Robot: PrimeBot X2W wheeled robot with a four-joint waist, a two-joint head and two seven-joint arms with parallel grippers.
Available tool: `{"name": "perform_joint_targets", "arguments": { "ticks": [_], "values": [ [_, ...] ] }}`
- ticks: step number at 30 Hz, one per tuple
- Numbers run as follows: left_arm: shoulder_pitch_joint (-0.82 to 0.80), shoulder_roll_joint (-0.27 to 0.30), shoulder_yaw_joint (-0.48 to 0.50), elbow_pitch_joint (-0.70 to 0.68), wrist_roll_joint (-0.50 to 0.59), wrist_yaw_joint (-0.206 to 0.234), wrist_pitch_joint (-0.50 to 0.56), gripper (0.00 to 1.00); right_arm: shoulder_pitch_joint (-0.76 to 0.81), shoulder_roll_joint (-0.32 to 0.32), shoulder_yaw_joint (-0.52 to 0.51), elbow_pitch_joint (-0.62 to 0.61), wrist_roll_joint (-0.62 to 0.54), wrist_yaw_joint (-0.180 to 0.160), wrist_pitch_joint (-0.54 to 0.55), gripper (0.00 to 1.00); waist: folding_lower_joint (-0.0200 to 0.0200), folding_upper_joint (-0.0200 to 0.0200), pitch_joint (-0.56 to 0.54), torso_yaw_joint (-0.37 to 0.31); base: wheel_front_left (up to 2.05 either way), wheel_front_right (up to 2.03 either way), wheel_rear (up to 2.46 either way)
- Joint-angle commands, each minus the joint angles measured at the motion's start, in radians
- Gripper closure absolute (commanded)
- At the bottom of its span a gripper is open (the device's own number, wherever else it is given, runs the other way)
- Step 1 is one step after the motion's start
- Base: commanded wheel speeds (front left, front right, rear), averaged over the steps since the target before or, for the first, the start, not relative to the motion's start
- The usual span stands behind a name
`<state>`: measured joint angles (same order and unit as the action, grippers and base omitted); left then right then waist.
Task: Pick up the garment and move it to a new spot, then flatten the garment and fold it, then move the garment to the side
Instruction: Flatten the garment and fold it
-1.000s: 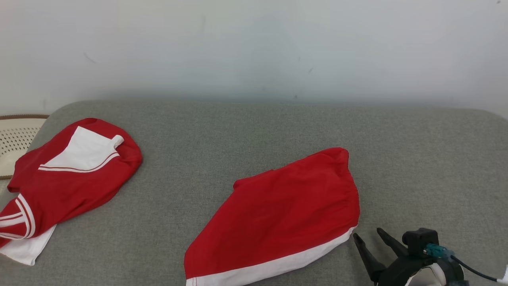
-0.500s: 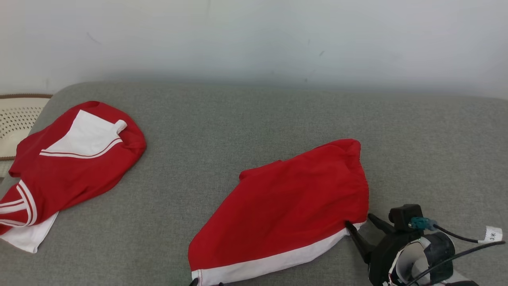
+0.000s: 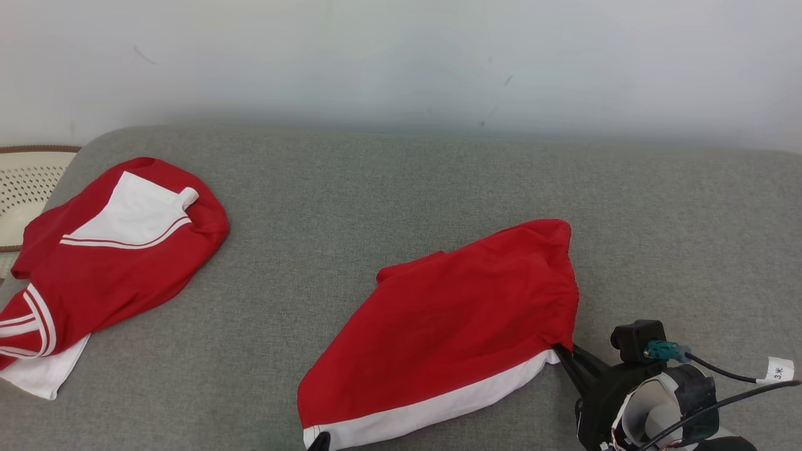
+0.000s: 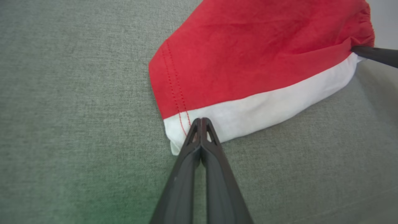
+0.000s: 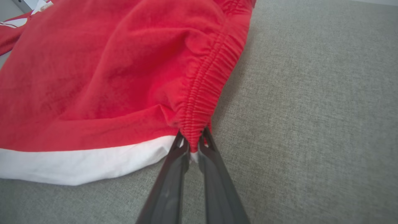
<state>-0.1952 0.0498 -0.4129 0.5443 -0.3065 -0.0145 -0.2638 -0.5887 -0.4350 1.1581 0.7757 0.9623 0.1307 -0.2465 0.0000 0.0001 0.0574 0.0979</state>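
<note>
We're looking at the red shorts, spread flat on the grey bench, white band along their near edge and the gathered elastic waistband on their right side.

At the shorts' right near corner we've got the right pincer pinching the end of that waistband, a fold of red ruched cloth caught between the two dark fingers, just where red meets white. The fabric puckers towards the grip there.

Over at the shorts' left near corner, the left pincer has its fingers pressed tight together, tips lying on the white band beside the red stitch lines. We can't tell whether any cloth is actually nipped between them.

Well to the left of the shorts lies a second red-and-white garment, crumpled, with striped trim. Beyond that, further left again from the shorts, we see the edge of a cream perforated basket.
</note>
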Motion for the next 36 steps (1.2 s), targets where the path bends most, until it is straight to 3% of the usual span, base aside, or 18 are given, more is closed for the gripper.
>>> {"name": "perform_joint_targets", "arguments": {
  "ticks": [1, 6, 7, 8, 9, 21, 36],
  "values": [
    [0.009, 0.002, 0.006, 0.001, 0.011, 0.003, -0.001, 1.00, -0.016, -0.006, 0.011, -0.003, 0.009, 0.000, -0.008, 1.00, 0.0000, -0.0001, -0.003, -0.003, 0.00, 0.00, 0.00],
    [0.016, 0.002, 0.019, -0.011, 0.020, 0.008, -0.001, 1.00, -0.019, -0.008, 0.031, -0.006, 0.034, 0.000, -0.016, 1.00, 0.0000, -0.0001, -0.011, -0.005, 0.00, 0.00, 0.00],
    [0.018, 0.002, 0.024, -0.018, 0.025, 0.015, -0.001, 1.00, -0.023, -0.008, 0.033, -0.007, 0.038, 0.000, -0.018, 0.54, 0.0000, -0.0001, -0.012, -0.005, 0.00, 0.00, 0.00],
    [0.022, 0.002, 0.028, -0.027, 0.030, 0.020, -0.001, 0.59, -0.026, -0.008, 0.036, -0.007, 0.043, 0.000, -0.019, 0.00, 0.0000, -0.0001, -0.015, -0.005, 0.00, 0.00, 0.00],
    [0.031, 0.001, 0.032, -0.035, 0.027, 0.025, -0.001, 0.00, -0.028, -0.009, 0.039, -0.009, 0.045, 0.000, -0.020, 0.00, 0.0000, -0.0001, -0.017, -0.005, 0.00, 0.00, 0.00],
    [0.093, 0.001, 0.081, -0.071, 0.063, 0.023, -0.001, 0.00, 0.010, -0.051, 0.006, -0.053, 0.022, 0.000, -0.019, 0.00, 0.0000, -0.0001, -0.023, 0.002, 0.00, 0.00, 0.00],
    [0.050, 0.001, 0.047, -0.006, 0.004, 0.023, -0.001, 0.00, 0.008, -0.053, 0.061, -0.041, 0.072, 0.000, -0.020, 0.00, 0.0000, -0.0001, -0.010, -0.006, 0.00, 0.00, 0.00]
  ]
}}
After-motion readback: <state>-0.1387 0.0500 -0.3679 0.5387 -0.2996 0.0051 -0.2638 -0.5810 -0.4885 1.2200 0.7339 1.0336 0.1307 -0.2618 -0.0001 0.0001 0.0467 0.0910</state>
